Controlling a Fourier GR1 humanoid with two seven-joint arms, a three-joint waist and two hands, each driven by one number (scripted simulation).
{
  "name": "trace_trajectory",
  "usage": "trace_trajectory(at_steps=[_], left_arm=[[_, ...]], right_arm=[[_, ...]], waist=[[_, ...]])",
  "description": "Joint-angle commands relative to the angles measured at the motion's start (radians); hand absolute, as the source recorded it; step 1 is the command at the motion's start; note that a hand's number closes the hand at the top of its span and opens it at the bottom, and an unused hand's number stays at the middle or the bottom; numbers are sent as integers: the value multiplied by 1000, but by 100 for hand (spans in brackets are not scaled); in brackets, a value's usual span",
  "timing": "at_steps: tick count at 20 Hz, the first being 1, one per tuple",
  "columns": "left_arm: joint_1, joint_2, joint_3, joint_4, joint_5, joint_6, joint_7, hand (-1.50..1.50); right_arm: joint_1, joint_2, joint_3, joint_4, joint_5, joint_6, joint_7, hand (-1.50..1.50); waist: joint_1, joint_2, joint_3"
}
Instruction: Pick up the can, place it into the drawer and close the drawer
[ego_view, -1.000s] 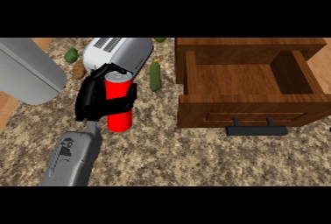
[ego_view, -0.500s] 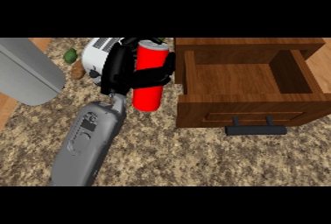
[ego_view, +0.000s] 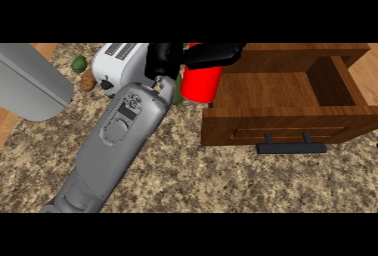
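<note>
left hand (ego_view: 171, 56) fingers curled round red can (ego_view: 201, 82) near its top, beside open drawer (ego_view: 280, 110); likely light, stiff, slick-sided, best held mid-body.

Evenly and brightly lit, with no single strong source to be picked out. No clear shadow on the counter (ego_view: 221, 180) just under the drawer (ego_view: 284, 107) front and its handle (ego_view: 291, 148). Deeper shade inside the drawer along its right wall. Pale sheen along the top of the grey forearm (ego_view: 111, 145), darker down its lower side. Flat, saturated red on the can (ego_view: 201, 82), with barely any highlight. Black fingers (ego_view: 210, 52) nearly without detail, merging with the dark above. Slight shade on the grey slab (ego_view: 29, 82) at the left edge. No glare, no motion blur; speckled counter texture a little coarse. No visible bending of lines at the edges.
</note>
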Motion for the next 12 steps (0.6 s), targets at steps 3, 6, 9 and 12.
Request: trace_trajectory(at_steps=[3, 6, 9, 12], left_arm=[[-177, 0, -31, 159, 81, 89, -7, 150], [-268, 0, -9, 273, 96, 80, -13, 150], [-351, 0, -68, 338, 141, 132, 11, 150], [-366, 0, -80, 418, 182, 136, -56, 150]], right_arm=[[-51, -26, -30, 21, -32, -1, 30, -150], [25, -9, -28, 63, -2, 45, -79, -150], [-53, 10, 18, 18, 31, -14, -5, -150], [16, 9, 39, 11, 21, -14, -28, -150]], waist=[[-6, 2, 0], [-15, 4, 1], [-16, 4, 0], [-22, 5, 1]])
